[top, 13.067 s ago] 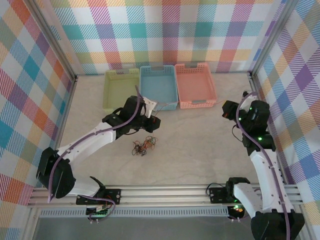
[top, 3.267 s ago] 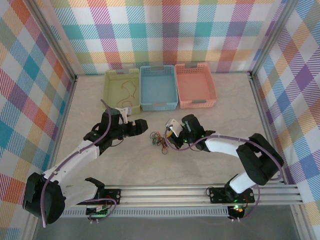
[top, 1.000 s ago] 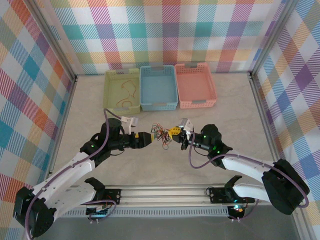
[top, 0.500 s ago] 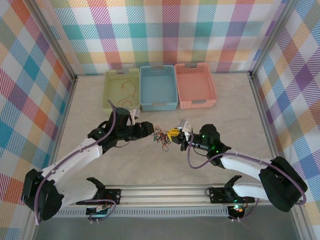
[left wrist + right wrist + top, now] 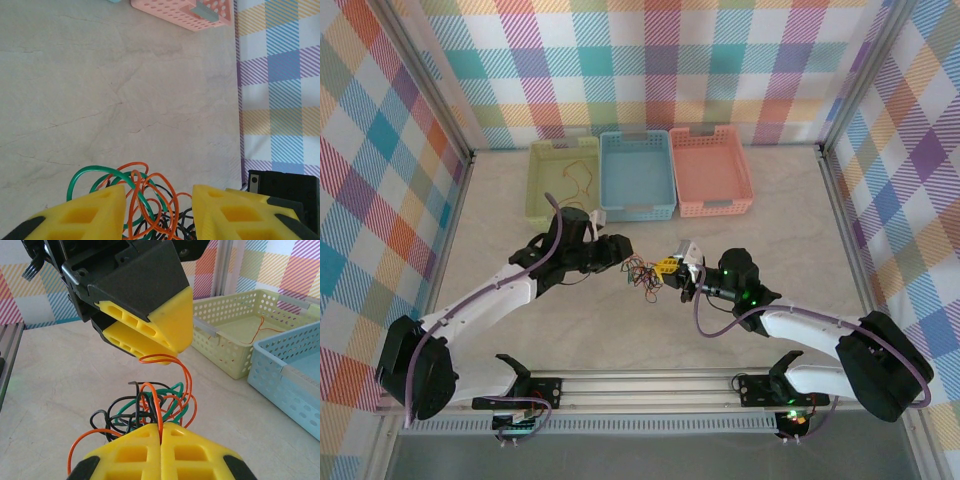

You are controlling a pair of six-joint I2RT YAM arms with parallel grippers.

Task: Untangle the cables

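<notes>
The cables (image 5: 643, 273) are a small tangle of orange, green and black wires hanging a little above the table between both grippers. My right gripper (image 5: 672, 268) is shut, with an orange wire of the cables (image 5: 150, 405) pinched between its yellow pads (image 5: 161, 429). My left gripper (image 5: 623, 252) comes in from the left. Its jaws (image 5: 159, 192) stand apart, with orange and green loops of the cables (image 5: 159, 174) in the gap. In the right wrist view, the left gripper (image 5: 179, 340) hangs over the tangle, and an orange loop touches its lower tip.
Three baskets stand in a row at the back: green (image 5: 535, 185) with a loose orange wire (image 5: 582, 178) in it, blue (image 5: 638, 212) and pink (image 5: 713, 209). Checked walls enclose the table on three sides.
My left gripper is about where it was and its jaws have narrowed around the loops. The right gripper has moved left and down to the tangle.
</notes>
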